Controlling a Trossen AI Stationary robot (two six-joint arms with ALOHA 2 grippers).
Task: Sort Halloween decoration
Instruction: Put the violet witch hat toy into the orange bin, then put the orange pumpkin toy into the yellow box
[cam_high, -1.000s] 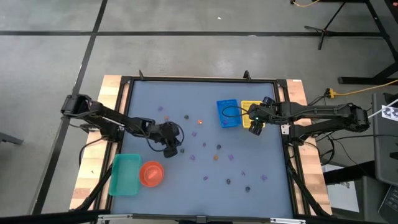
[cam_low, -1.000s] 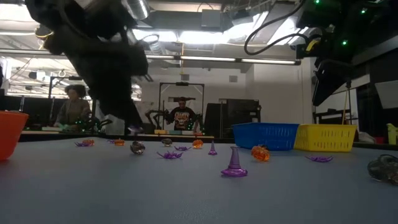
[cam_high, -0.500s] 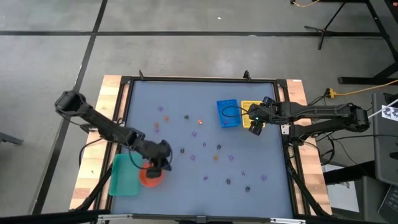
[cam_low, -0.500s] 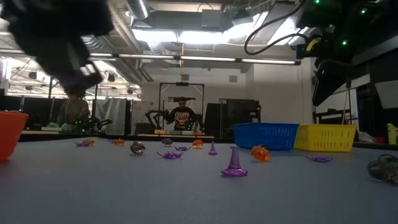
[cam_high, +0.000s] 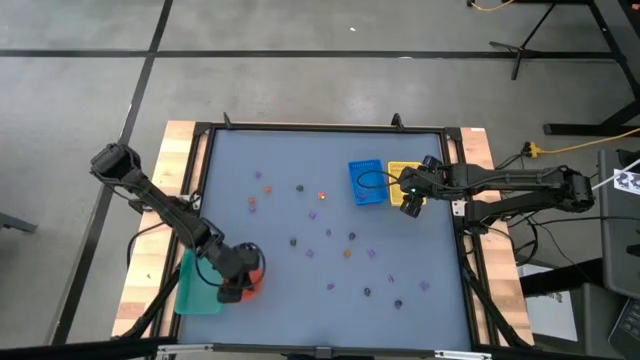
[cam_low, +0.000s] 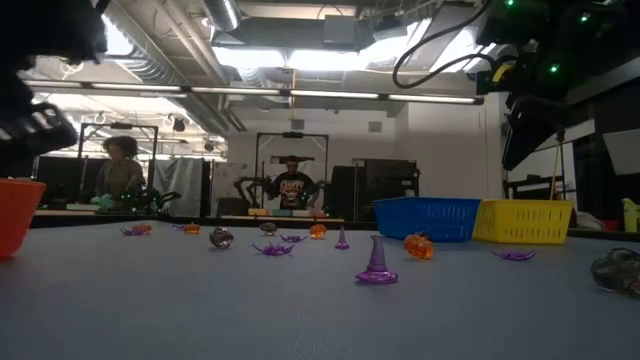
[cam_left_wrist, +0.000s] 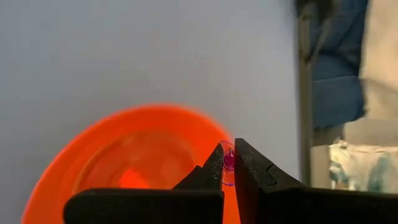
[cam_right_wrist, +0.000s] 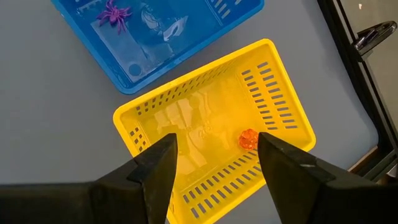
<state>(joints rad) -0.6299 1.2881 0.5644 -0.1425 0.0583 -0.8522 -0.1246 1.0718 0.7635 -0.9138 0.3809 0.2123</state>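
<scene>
While the grey tabletop (cam_high: 420, 170) carries everything, we place things against the round orange bowl (cam_high: 246, 279) near its front left corner. The green tray (cam_high: 196, 284) lies just beside the bowl; the blue tray (cam_high: 366, 182) and yellow tray (cam_right_wrist: 211, 143) sit well apart from it, under the waiting right tool (cam_right_wrist: 214, 163), whose fingers stand apart. Our left tool (cam_left_wrist: 227, 163) hovers over the bowl, pinched together on one tiny pink-purple piece (cam_left_wrist: 229, 159). The remaining decorations (cam_high: 348, 250) are scattered well away from the bowl. We judge each piece light, stiff and slippery, best nipped across its middle.
</scene>
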